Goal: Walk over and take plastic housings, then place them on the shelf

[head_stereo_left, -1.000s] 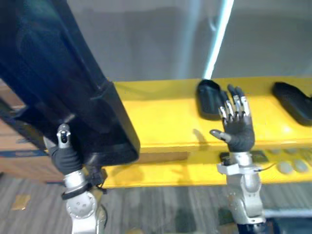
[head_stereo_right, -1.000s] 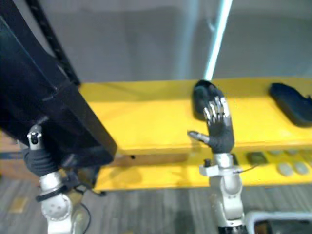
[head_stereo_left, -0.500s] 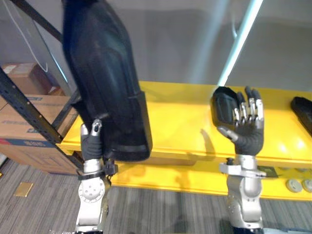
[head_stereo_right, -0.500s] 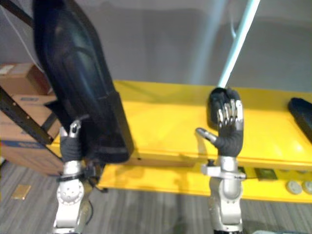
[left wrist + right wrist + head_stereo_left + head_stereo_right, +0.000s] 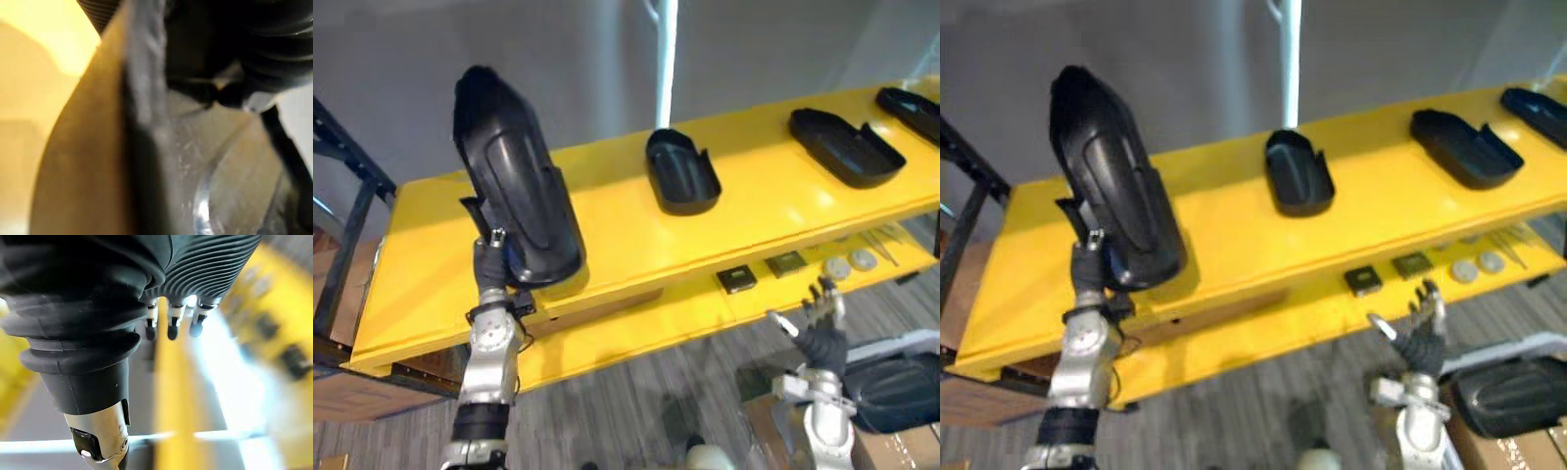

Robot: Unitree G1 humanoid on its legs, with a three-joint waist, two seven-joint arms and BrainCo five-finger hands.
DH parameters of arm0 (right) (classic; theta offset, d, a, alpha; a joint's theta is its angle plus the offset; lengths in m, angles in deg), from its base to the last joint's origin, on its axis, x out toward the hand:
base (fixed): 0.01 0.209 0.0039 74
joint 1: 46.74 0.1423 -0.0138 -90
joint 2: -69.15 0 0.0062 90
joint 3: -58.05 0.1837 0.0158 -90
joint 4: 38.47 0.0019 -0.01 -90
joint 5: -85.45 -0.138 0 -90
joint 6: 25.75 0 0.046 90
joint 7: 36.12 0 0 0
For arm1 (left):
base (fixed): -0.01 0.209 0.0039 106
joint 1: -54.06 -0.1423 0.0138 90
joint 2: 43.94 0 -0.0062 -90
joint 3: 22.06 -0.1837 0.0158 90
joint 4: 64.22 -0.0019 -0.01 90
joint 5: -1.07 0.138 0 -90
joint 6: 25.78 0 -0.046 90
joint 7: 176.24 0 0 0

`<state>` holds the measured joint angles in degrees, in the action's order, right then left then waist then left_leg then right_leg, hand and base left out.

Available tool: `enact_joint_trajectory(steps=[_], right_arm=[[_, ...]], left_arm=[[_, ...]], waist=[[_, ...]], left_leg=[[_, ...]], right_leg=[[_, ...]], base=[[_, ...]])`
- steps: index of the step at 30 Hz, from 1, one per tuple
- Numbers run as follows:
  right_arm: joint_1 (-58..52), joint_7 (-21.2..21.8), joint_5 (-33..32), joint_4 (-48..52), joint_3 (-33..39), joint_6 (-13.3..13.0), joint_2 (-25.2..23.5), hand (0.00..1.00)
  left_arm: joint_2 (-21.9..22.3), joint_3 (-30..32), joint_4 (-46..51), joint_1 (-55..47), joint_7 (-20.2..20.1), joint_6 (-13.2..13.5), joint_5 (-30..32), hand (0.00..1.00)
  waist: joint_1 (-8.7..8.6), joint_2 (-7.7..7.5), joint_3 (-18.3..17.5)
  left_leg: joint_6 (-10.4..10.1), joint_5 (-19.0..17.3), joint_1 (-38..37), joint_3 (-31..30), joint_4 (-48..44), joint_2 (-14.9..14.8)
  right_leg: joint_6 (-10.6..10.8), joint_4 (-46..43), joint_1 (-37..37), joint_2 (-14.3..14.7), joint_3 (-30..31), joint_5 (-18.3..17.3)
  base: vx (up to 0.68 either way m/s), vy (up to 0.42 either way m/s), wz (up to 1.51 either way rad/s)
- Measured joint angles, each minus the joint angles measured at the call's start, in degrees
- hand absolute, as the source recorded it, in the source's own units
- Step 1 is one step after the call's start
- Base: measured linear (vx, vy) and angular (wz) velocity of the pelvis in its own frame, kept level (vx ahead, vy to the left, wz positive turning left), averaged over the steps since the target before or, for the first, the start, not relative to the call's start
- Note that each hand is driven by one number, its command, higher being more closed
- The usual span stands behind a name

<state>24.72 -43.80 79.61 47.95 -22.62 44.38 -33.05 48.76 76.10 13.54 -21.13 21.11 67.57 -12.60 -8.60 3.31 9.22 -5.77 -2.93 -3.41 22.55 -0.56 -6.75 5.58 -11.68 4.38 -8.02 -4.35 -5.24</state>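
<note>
My left hand (image 5: 492, 272) is shut on the lower end of a large black plastic housing (image 5: 512, 191), its thumb up against the edge. The housing stands upright over the left part of the yellow shelf (image 5: 607, 230); I cannot tell whether it touches the shelf. The housing's inner wall (image 5: 161, 161) fills the left wrist view from very close. My right hand (image 5: 819, 330) hangs low before the shelf's front edge, open and holding nothing, its fingers (image 5: 171, 325) straight.
Three more black housings (image 5: 680, 171) (image 5: 842, 147) (image 5: 911, 100) lie along the shelf to the right. Small square and round parts (image 5: 785, 262) sit on the lower yellow level. Another housing (image 5: 899, 380) rests at the lower right. A black rack post (image 5: 347, 230) stands left.
The camera has shifted and now looks down along the shelf. My right hand has dropped from in front of the shelf to below its edge. The held housing now stands over the shelf's left part.
</note>
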Motion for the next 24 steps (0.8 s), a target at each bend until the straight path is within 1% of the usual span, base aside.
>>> enact_joint_trajectory(steps=[1, 2, 3, 4, 5, 7, 8, 9, 10, 11, 12, 13, 14, 15, 18, 21, 24], right_arm=[[-0.55, -0.85, -0.06, -0.54, -0.36, -0.06, 0.01, 0.00], [-0.47, -1.33, -0.07, -0.64, -0.58, -0.12, 0.00, 0.00], [-0.23, -2.03, -0.06, -0.99, -0.88, -0.32, 0.01, 0.00], [0.56, -3.05, -0.10, -1.58, -1.55, -0.32, 0.05, 0.00], [0.93, -3.73, -0.11, -1.74, -2.00, -0.32, 0.16, 0.00], [1.68, -5.05, -0.21, -3.28, -3.11, -0.29, 0.37, 0.00], [1.86, -5.14, -0.30, -3.96, -3.26, -0.26, 0.42, 0.00], [1.86, -5.37, -0.80, -5.38, -3.43, -0.01, 0.60, 0.00], [2.02, -5.53, -1.18, -6.25, -3.62, 0.01, 0.75, 0.00], [2.43, -5.60, -2.20, -7.58, -3.91, 0.34, 0.94, 0.00], [3.05, -5.31, -2.85, -9.16, -3.92, 0.78, 1.02, 0.00], [3.33, -4.93, -3.03, -10.03, -3.94, 1.12, 1.14, 0.00], [3.74, -4.72, -3.24, -11.46, -4.23, 1.58, 1.69, 0.00], [3.86, -4.45, -3.79, -12.17, -4.61, 1.81, 2.20, 0.00], [5.63, -3.13, -5.16, -14.77, -4.82, 2.63, 3.52, 0.00], [7.05, -0.47, -6.92, -17.88, -4.99, 3.04, 4.32, 0.00], [7.77, 1.03, -7.52, -20.10, -5.16, 3.95, 4.69, 0.00]], left_arm=[[-0.10, 0.11, -0.69, 1.81, 0.40, -0.92, -1.49, 1.00], [-0.29, 0.12, -1.00, 2.77, 0.60, -1.20, -1.99, 1.00], [-0.89, 0.09, -2.33, 5.31, 1.04, -1.69, -2.80, 1.00], [-2.20, -0.08, -3.48, 7.77, 1.60, -2.91, -4.17, 1.00], [-2.70, -0.07, -4.22, 9.04, 1.93, -3.40, -4.46, 1.00], [-4.28, -0.37, -7.18, 12.87, 2.91, -6.06, -4.45, 1.00], [-4.56, -0.45, -7.36, 13.42, 3.00, -6.34, -4.05, 1.00], [-5.31, -0.78, -7.08, 15.13, 3.58, -7.25, -3.64, 1.00], [-5.74, -0.92, -7.35, 16.19, 3.77, -7.72, -3.91, 1.00], [-6.95, -1.68, -8.45, 18.46, 3.91, -9.09, -3.98, 1.00], [-8.30, -2.61, -9.51, 20.57, 3.79, -9.93, -3.98, 1.00], [-8.90, -3.00, -9.93, 21.49, 3.71, -10.39, -3.99, 1.00], [-9.61, -3.73, -10.92, 23.79, 3.52, -11.59, -3.95, 1.00], [-10.33, -4.54, -11.80, 25.39, 3.31, -12.15, -3.96, 1.00], [-13.27, -6.79, -14.23, 30.86, 1.70, -14.33, -3.88, 1.00], [-16.43, -9.16, -15.03, 35.14, -0.73, -16.04, -3.79, 1.00], [-17.70, -9.82, -16.34, 37.31, -3.11, -17.25, -3.79, 1.00]], waist=[[-0.05, 0.04, 0.75], [-0.04, -0.09, 1.22], [-0.04, -0.53, 2.67], [-0.05, -1.12, 3.92], [-0.03, -1.39, 4.51], [0.03, -2.19, 6.28], [0.04, -2.40, 7.01], [0.47, -2.46, 7.94], [0.62, -2.46, 8.17], [0.69, -2.41, 8.98], [0.96, -2.41, 9.76], [1.06, -2.41, 9.76], [1.38, -2.37, 9.91], [1.60, -2.38, 9.96], [1.58, -2.52, 12.46], [1.64, -2.75, 13.57], [1.67, -2.83, 13.81]], left_leg=[[0.04, 0.04, 0.78, 0.00, -0.13, 0.02], [0.12, 0.18, 1.33, 0.04, -0.16, 0.05], [0.19, 0.47, 1.86, 0.00, -0.25, 0.11], [0.31, 0.63, 2.84, 0.01, -0.49, 0.16], [0.31, 0.67, 3.70, 0.07, -0.62, 0.19], [0.49, 0.91, 5.71, 0.12, -1.04, 0.41], [0.50, 0.92, 5.67, 0.14, -1.11, 0.47], [0.50, 0.93, 5.93, 0.19, -1.43, 0.54], [0.50, 0.93, 6.59, 0.23, -1.73, 0.55], [0.51, 0.94, 6.73, 0.26, -2.07, 0.54], [0.51, 0.94, 6.87, 0.26, -2.25, 0.52], [0.51, 0.94, 7.37, 0.26, -2.42, 0.48], [0.51, 0.94, 8.25, 0.23, -2.98, 0.41], [0.51, 0.94, 8.99, 0.25, -3.46, 0.38], [0.51, 0.94, 9.42, 0.09, -4.17, 0.35], [0.62, 1.05, 11.06, 0.03, -4.03, 0.42], [0.74, 1.35, 11.47, -0.16, -3.98, 0.54]], right_leg=[[0.00, -0.58, 1.04, -0.09, 0.04, -0.06], [-0.02, -0.94, 1.69, -0.13, 0.13, -0.07], [-0.02, -1.42, 2.41, -0.25, 0.22, -0.07], [-0.09, -2.19, 3.78, -0.39, 0.29, -0.11], [-0.09, -2.49, 4.52, -0.44, 0.41, -0.11], [-0.02, -3.53, 7.01, -0.80, 0.62, -0.07], [-0.02, -3.76, 7.06, -0.85, 0.75, -0.07], [-0.02, -4.03, 7.30, -0.93, 1.00, -0.07], [-0.02, -4.17, 7.61, -0.99, 1.04, -0.07], [-0.02, -4.23, 7.76, -1.06, 1.00, -0.07], [-0.03, -4.48, 7.97, -1.08, 1.01, -0.07], [-0.04, -4.66, 8.42, -1.08, 1.01, -0.08], [-0.05, -4.77, 9.07, -1.12, 0.99, -0.08], [-0.05, -4.93, 9.61, -1.20, 0.98, -0.08], [-0.22, -5.73, 9.78, -1.46, 0.60, -0.19], [-0.34, -6.30, 11.59, -1.65, 0.22, -0.30], [-0.34, -6.75, 12.06, -1.82, -0.01, -0.30]], base=[[-0.06, -0.026, -0.02], [-0.06, -0.020, 0.05], [-0.08, -0.024, 0.05], [-0.09, -0.028, 0.05], [-0.09, -0.029, 0.04], [-0.06, -0.024, 0.04], [0.00, 0.000, 0.00], [0.00, 0.000, 0.00], [0.01, 0.001, 0.05], [0.01, -0.004, 0.06], [0.01, -0.008, 0.06], [0.01, -0.015, 0.04], [0.00, -0.014, 0.05], [0.01, -0.019, 0.09], [-0.01, -0.013, 0.08], [-0.04, -0.014, 0.07], [-0.01, -0.013, 0.07]])
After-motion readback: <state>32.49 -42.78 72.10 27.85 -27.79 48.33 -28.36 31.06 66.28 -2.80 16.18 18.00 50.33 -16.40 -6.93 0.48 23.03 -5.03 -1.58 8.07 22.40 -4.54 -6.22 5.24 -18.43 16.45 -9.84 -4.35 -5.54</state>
